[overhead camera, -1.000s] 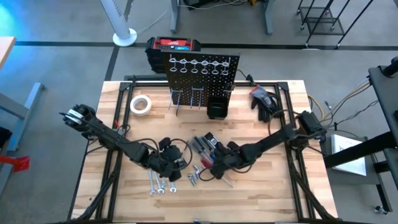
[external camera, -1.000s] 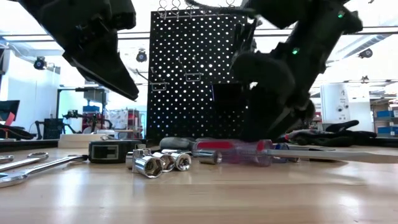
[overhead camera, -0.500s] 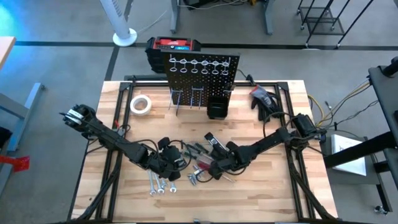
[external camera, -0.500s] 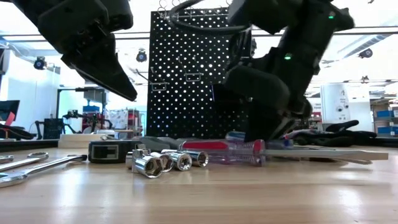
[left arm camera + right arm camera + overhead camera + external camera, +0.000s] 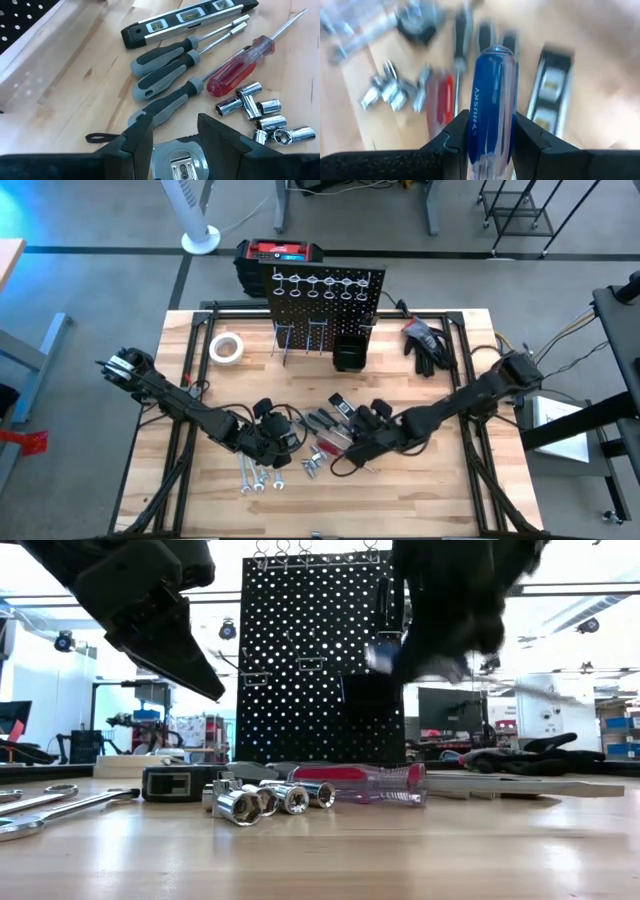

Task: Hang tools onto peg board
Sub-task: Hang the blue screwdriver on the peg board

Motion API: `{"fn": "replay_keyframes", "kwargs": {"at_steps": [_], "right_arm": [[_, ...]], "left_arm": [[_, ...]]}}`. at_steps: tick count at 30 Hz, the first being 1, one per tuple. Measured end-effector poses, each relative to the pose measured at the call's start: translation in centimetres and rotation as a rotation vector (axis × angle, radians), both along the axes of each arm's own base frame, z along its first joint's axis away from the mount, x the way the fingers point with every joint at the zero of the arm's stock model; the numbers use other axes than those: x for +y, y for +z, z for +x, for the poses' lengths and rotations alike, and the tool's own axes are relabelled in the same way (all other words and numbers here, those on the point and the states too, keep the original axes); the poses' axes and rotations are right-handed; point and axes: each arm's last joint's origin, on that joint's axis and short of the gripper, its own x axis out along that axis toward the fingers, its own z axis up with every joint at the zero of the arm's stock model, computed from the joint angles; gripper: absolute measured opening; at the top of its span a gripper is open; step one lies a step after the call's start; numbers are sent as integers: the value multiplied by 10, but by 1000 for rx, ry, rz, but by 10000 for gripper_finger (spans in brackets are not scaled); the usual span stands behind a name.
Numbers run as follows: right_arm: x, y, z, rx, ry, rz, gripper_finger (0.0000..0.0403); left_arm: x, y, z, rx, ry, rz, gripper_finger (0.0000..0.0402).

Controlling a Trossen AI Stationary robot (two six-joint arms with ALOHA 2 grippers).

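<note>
- Though barely begun, stands at the first lift only: shows no tool hung on the black upright perforated metal peg board, as far as the high view tells, with its silver ring holders bare along the top.
- Clamps a translucent blue plastic-handled screwdriver between the fingers of the right gripper, clear of the wood, in front of the peg board.
- Hangs the left gripper in front of the peg board and to its left, fingers parted, grasping nothing, right above a small black tape measure with a chrome clip.
- Leaves nearly everything to hang, all lying on the pale wooden table in front of the peg board:
- three screwdrivers with matte grey-and-black rubbery handles and slim steel shafts, side by side;
- a screwdriver with a glossy clear red handle, next to them;
- a cluster of short polished chrome sockets, cylindrical and mirror-bright;
- a long black bar-shaped level with small windows, nearest the peg board;
- flat silver wrenches, farthest from it.
- Judges the smooth hard handle likely to slip more readily than the rubbery grey ones.
</note>
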Motion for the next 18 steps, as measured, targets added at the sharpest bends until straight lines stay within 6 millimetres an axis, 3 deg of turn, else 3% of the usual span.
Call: {"fn": "replay_keyframes", "kwargs": {"at_steps": [8,12,18], "right_arm": [[-25,114,-24,-477,157,-201,89],[-61,159,-43,-626,122,-371,89],[-121,207,-68,-889,26,-547,89]], "left_arm": [[1,6,-2,1,-35,51,143],[4,12,-1,-13,-43,94,143],[10,23,-3,-38,-38,124,143]]}}
